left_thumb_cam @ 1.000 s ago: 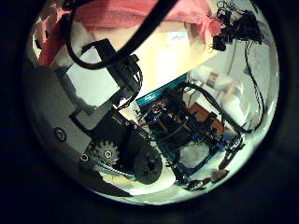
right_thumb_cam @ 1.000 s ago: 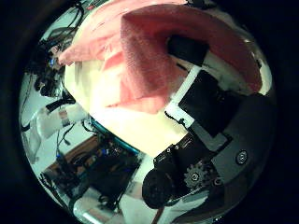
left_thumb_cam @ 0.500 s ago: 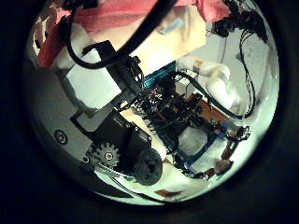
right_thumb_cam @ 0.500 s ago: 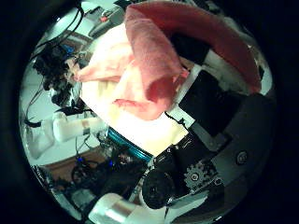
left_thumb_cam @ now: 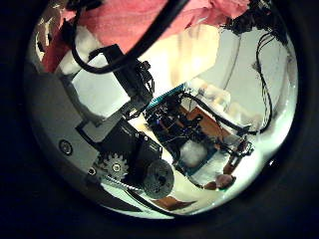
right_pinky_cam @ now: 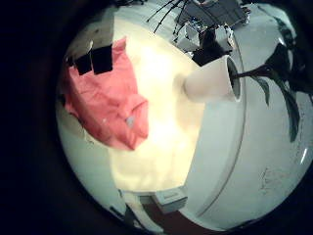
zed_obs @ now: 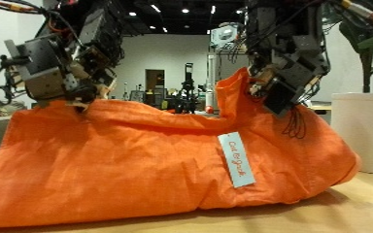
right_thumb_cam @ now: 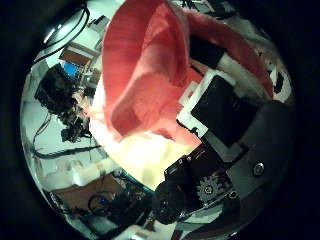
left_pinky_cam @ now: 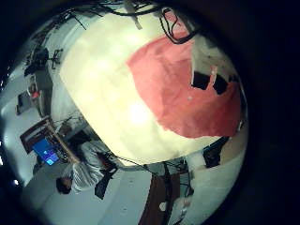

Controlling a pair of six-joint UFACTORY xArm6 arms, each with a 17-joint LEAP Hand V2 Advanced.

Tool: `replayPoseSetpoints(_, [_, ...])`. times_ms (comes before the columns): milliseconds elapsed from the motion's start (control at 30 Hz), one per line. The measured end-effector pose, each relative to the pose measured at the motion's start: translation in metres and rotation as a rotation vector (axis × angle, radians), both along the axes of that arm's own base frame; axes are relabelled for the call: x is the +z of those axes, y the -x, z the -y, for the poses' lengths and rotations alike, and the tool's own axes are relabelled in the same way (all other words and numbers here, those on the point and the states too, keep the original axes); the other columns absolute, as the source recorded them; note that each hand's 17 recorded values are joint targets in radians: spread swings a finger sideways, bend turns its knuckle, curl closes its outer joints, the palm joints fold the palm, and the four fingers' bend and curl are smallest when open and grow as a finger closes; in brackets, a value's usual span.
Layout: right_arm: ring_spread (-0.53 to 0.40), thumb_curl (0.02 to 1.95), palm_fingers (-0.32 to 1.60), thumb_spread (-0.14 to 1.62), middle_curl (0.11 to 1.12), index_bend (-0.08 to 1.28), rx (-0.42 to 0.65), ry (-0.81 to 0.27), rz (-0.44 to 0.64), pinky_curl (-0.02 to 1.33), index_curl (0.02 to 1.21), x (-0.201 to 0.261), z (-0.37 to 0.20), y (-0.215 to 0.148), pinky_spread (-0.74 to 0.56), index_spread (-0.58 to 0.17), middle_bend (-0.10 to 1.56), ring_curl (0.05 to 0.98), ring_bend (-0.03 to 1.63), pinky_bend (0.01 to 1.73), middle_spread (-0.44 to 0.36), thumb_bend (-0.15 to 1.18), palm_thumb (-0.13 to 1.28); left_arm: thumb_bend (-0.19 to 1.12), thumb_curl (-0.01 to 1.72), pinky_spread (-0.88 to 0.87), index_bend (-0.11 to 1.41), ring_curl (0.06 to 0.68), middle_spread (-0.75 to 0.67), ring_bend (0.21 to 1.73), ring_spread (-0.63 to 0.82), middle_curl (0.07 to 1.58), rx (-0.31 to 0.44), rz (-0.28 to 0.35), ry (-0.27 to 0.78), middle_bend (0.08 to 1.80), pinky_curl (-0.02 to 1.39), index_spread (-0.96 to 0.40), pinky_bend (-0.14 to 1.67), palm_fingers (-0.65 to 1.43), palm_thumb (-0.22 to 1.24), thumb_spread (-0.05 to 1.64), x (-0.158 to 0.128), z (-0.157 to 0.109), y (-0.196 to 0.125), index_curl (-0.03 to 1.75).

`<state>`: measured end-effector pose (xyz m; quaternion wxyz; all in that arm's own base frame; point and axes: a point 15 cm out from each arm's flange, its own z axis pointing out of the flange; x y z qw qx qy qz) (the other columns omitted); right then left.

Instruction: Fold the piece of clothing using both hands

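An orange garment (zed_obs: 135, 155) with a white label (zed_obs: 238, 158) lies on the wooden table (zed_obs: 303, 216), its upper edge lifted at two points. My left hand (zed_obs: 64, 63) is curled on one raised corner. My right hand (zed_obs: 284, 63) pinches the other corner, which stands up in a peak. The cloth (right_thumb_cam: 150, 70) drapes in folds over the right hand's fingers (right_thumb_cam: 215, 100) and fills much of that view. A strip of cloth (left_thumb_cam: 140, 15) hangs from the left hand's fingers. The garment (left_pinky_cam: 178, 89) spreads over the table (left_pinky_cam: 103, 84) below the left palm.
A white plant pot (zed_obs: 365, 116) stands on the table beside the right hand, close to the garment's edge, also seen as the pot (right_pinky_cam: 210, 83) with dark leaves. Equipment and desks fill the room behind the table.
The right palm's view has shifted and the cloth now hangs in deeper, closer folds over its fingers. The left palm's view has shifted a little, with the cloth still at its fingers.
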<state>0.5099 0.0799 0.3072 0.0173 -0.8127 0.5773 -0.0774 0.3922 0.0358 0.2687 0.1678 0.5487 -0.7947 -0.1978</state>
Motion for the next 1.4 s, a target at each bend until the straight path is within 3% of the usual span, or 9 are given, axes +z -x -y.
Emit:
replayPoseSetpoints(233, [-0.201,0.74,1.17,1.07,0.72,1.14,-0.011,-0.006,-0.016,0.75,0.75,-0.041,-0.019,-0.061,-0.25,-0.225,1.34,0.632,1.39,1.25,-0.128,-0.02,1.08,0.29,1.46,-0.74,0.54,0.432,-0.46,0.81,-0.57,0.56,0.065,-0.024,0.013,1.02,0.48,-0.6,0.85,1.05,0.67,1.2,-0.04,-0.016,-0.046,0.77])
replayPoseSetpoints(433, [-0.213,0.65,1.11,1.19,0.71,1.09,-0.027,-0.009,-0.026,0.75,0.74,-0.07,-0.033,-0.094,-0.27,-0.239,1.3,0.622,1.37,1.26,-0.136,-0.03,0.88,0.29,1.38,-0.72,0.38,0.449,-0.47,0.82,-0.55,0.57,0.116,-0.047,0.033,0.96,0.5,-0.56,0.84,0.8,0.68,1.23,-0.062,-0.03,-0.065,0.76])
replayPoseSetpoints(533, [-0.223,0.56,1.05,1.28,0.68,0.9,-0.032,-0.006,-0.041,0.76,0.7,-0.087,-0.036,-0.102,-0.27,-0.275,1.26,0.624,1.4,1.29,-0.144,-0.02,0.79,0.19,1.2,-0.71,0.14,0.471,-0.47,0.91,-0.54,0.57,0.15,-0.051,0.054,0.91,0.53,-0.47,0.9,0.71,0.62,1.2,-0.068,-0.032,-0.068,0.7])
replayPoseSetpoints(667, [-0.241,0.5,0.84,1.34,0.66,0.53,-0.034,-0.013,-0.015,0.77,0.63,-0.086,-0.035,-0.11,-0.31,-0.326,1.2,0.632,1.43,1.36,-0.172,-0.02,0.74,0.1,1.04,-0.7,0.08,0.501,-0.44,1.01,-0.52,0.57,0.191,-0.03,0.085,0.85,0.57,-0.37,0.98,0.6,0.58,1.18,-0.066,-0.034,-0.073,0.63])
replayPoseSetpoints(733, [-0.263,0.46,0.63,1.36,0.62,0.37,-0.031,-0.026,0.035,0.73,0.58,-0.073,-0.036,-0.12,-0.4,-0.365,1.09,0.61,1.42,1.29,-0.191,-0.02,0.72,0.06,0.95,-0.69,0.06,0.519,-0.41,1.06,-0.5,0.56,0.208,-0.016,0.1,0.8,0.59,-0.3,1.02,0.49,0.57,1.17,-0.062,-0.035,-0.075,0.58])
replayPoseSetpoints(800, [-0.28,0.43,0.52,1.39,0.6,0.34,-0.031,-0.051,0.112,0.69,0.55,-0.043,-0.036,-0.13,-0.46,-0.399,1.0,0.579,1.35,1.24,-0.207,-0.01,0.7,0.02,0.87,-0.66,0.07,0.533,-0.36,1.1,-0.47,0.56,0.23,0.004,0.122,0.73,0.61,-0.24,1.06,0.37,0.56,1.17,-0.054,-0.036,-0.075,0.53])
replayPoseSetpoints(900, [-0.286,0.39,0.32,1.41,0.56,0.41,-0.056,-0.085,0.174,0.65,0.55,-0.01,-0.026,-0.136,-0.39,-0.436,0.9,0.541,1.23,1.07,-0.192,-0.01,0.69,-0.02,0.76,-0.61,0.14,0.54,-0.25,1.09,-0.38,0.53,0.251,0.048,0.151,0.6,0.64,-0.18,1.08,0.2,0.55,1.17,-0.038,-0.036,-0.079,0.49])
replayPoseSetpoints(1167, [-0.291,0.32,0.32,1.42,0.52,0.49,-0.105,-0.084,0.242,0.52,0.53,0.076,0.029,-0.104,-0.19,-0.468,0.86,0.436,1.08,0.81,-0.212,-0.02,0.66,-0.03,0.56,-0.31,0.24,0.415,0.03,0.8,-0.02,0.41,0.242,0.139,0.196,0.35,0.58,-0.11,0.83,-0.02,0.54,1.17,0.014,-0.028,-0.066,0.47])
replayPoseSetpoints(1400, [-0.164,0.22,0.03,1.36,0.44,0.45,-0.141,-0.032,-0.028,0.47,0.5,0.055,0.08,-0.015,-0.02,-0.429,0.68,0.356,0.83,0.7,-0.202,-0.05,0.38,-0.02,0.46,-0.04,0.22,0.343,0.09,0.66,0.16,0.38,0.184,0.132,0.232,0.3,0.49,-0.1,0.6,0.0,0.52,1.17,0.028,-0.002,-0.018,0.45])
